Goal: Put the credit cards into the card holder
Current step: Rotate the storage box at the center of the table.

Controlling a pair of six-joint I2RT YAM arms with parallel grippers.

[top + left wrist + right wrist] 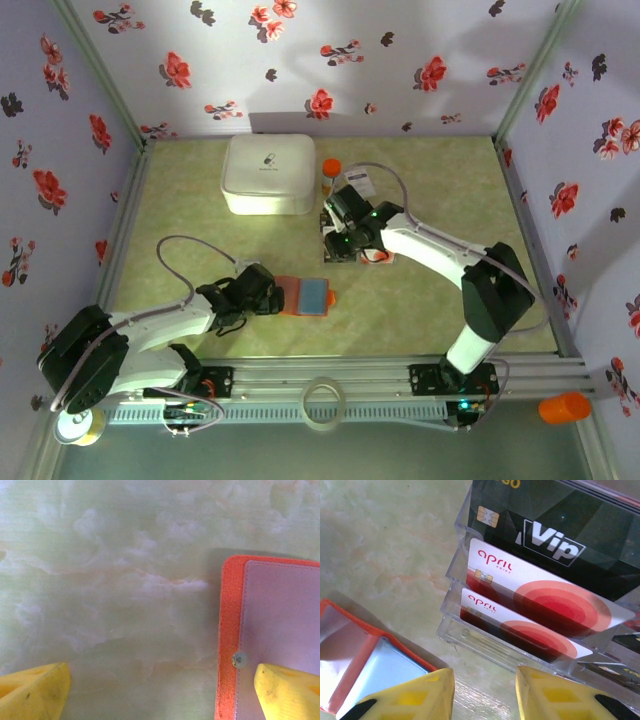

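The card holder (308, 296), an orange-red wallet, lies open and flat mid-table with its light blue inside up. My left gripper (262, 290) rests low at the wallet's left edge (230, 630). It is open wide (162, 680), with one yellow finger (285, 690) over the wallet and the other over bare table. The credit cards stand in a clear tiered rack (485, 645): a dark "Vip" card (555, 535) and two white cards with red circles (545, 595). My right gripper (340, 235) hovers at the rack's front, open (485, 680), nothing between its fingers. The open wallet (385, 665) lies to its left.
A big white rounded box (268, 173) stands at the back, with a small orange-capped bottle (330, 172) beside it. A ring of tape (323, 400) lies on the front rail. Flowered walls close in the table on three sides.
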